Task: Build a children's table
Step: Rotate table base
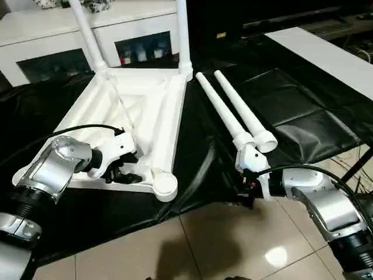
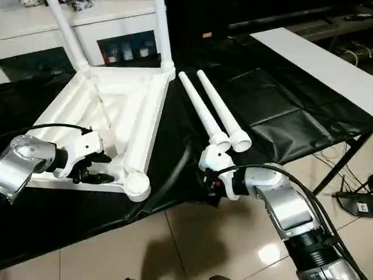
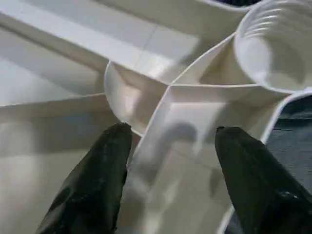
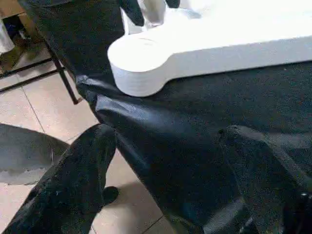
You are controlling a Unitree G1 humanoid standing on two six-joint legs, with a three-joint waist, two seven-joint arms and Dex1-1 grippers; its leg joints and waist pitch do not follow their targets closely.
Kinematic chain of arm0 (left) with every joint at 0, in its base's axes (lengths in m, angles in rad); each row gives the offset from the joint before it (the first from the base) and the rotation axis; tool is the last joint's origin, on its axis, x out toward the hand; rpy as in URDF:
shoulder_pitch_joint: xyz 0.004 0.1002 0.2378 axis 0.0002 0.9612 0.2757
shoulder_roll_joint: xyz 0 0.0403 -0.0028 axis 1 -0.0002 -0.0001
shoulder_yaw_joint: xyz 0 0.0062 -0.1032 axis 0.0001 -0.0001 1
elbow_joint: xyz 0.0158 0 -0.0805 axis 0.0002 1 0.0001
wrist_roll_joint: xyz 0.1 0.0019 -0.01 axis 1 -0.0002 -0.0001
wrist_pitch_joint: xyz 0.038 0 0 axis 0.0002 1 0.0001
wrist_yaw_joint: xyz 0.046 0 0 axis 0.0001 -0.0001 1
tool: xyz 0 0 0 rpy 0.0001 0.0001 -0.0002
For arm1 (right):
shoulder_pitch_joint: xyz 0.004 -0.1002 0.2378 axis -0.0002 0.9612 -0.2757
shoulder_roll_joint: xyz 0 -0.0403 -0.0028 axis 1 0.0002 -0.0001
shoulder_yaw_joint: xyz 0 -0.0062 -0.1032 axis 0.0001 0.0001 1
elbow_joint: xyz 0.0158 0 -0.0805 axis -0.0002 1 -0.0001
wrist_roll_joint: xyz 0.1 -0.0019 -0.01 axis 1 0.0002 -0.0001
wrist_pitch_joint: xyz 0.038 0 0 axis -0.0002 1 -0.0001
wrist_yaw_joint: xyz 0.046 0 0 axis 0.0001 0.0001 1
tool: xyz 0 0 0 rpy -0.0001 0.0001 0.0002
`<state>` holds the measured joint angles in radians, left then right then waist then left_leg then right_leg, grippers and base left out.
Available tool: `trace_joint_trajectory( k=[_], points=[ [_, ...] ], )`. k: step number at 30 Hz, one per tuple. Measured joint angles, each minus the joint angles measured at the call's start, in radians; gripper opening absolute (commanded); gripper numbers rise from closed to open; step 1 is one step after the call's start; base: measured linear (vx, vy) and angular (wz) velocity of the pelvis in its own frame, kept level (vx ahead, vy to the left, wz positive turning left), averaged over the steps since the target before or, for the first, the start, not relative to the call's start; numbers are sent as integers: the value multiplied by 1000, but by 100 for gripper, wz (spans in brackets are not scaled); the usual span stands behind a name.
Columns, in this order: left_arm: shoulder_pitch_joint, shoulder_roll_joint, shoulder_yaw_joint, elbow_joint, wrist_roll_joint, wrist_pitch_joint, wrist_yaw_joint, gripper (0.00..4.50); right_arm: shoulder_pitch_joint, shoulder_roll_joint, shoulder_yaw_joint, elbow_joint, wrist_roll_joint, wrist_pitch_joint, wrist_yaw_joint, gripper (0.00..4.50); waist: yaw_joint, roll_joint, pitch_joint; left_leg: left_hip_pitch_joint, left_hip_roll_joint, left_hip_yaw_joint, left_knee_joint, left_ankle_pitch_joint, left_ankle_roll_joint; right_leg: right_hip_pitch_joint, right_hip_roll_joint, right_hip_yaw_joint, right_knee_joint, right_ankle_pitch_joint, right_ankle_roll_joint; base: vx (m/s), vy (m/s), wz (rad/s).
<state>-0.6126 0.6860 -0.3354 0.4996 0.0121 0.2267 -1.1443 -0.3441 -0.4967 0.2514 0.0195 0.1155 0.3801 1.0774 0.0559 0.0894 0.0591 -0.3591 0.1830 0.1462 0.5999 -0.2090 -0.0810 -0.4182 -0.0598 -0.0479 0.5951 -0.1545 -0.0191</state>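
The children's table [image 1: 137,111] lies upside down on the black-covered desk [image 1: 291,111], two legs fitted. My left claw [image 3: 168,161] straddles a rib by the empty near socket [image 1: 165,185], jaws apart. My right claw [image 4: 161,170] hangs open near the loose legs [image 1: 233,111]; I'd grip one squarely before threading.

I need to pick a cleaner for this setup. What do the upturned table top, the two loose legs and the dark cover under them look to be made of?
Table top: likely moulded white plastic, smooth and slightly glossy, with thin ribs and a threaded socket.
Loose legs: seemingly the same white plastic, hollow at the wide end.
Cover: probably black plastic sheeting or vinyl; creased, shiny.
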Motion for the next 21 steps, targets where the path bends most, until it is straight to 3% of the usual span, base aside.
trace_joint_trajectory(
  k=[4, 11, 21],
  points=[
    [-4, 23, 5, -16, -10, 15, -41, 243, 0, -6, 0, -9, 2, 1, 5, 384, 4, 0, 0, 6, 4, 4, 1, 0, -8, 2, 0, 0, 2, 0, 0, 0, 0, 0],
    [-2, 82, 16, -99, -37, 57, -132, 241, 0, -26, 0, -12, 9, 2, 11, 384, 4, 0, 0, 9, 6, 7, 1, 0, -8, 6, 0, 1, 4, 0, 1, 0, 0, 0],
    [36, -1, -54, 4, 65, -42, -29, 241, 0, -24, 30, -18, 8, 3, 11, 384, 3, 1, 0, 6, 6, 6, 2, 0, -9, 5, 0, 1, 5, -1, 2, 0, 0, 0]
  ],
)
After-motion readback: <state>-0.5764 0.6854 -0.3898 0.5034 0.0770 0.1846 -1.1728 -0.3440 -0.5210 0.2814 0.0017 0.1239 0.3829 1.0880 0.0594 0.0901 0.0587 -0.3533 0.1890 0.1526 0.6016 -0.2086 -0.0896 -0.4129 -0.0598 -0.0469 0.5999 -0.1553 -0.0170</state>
